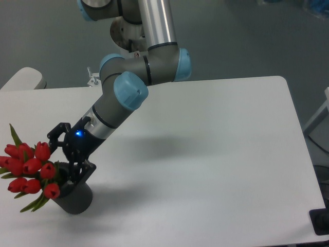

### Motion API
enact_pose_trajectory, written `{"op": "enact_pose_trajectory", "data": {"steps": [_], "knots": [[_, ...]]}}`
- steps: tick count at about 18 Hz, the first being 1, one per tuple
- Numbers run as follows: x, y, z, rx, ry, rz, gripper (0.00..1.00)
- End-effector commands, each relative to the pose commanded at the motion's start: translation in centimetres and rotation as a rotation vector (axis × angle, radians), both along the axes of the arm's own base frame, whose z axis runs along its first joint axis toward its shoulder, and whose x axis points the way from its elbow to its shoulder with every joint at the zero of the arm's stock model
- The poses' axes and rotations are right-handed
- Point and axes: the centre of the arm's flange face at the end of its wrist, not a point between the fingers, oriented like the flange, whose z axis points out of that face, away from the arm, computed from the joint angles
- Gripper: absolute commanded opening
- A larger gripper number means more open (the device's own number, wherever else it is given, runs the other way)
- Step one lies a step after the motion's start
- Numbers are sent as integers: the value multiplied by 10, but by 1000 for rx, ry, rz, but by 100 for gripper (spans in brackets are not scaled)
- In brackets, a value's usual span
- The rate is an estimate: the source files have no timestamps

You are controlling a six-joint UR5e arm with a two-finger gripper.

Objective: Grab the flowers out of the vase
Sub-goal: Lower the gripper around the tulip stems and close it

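Table [216, 154]: carries the vase [74, 199] near its front left corner. Flowers [30, 167]: stand in the vase, leaning out to the left, their heads beyond the vase's left side. Gripper [72, 172]: directly above the vase's rim, beside the stems on their right, at the end of the arm [121, 98], which slants down from the upper middle behind the table.

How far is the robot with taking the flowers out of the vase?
Done: the gripper has reached the vase rim, beside the stems. In hand: whether it already grips them is unclear. Left: the flowers sit in the vase, leaning left, so lifting remains.
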Motion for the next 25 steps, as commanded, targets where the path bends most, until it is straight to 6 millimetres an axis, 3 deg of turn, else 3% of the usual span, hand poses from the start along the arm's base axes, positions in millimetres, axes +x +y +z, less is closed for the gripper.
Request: {"op": "enact_pose_trajectory", "data": {"steps": [3, 6, 9, 14, 18, 25], "knots": [[6, 4, -2, -3, -4, -9, 100], [6, 5, -2, -3, -4, -9, 92], [6, 5, -2, -3, -5, -10, 71], [2, 6, 3, 5, 0, -5, 48], [0, 7, 7, 12, 5, -2, 40], [-4, 7, 15, 18, 4, 9, 37]]}}
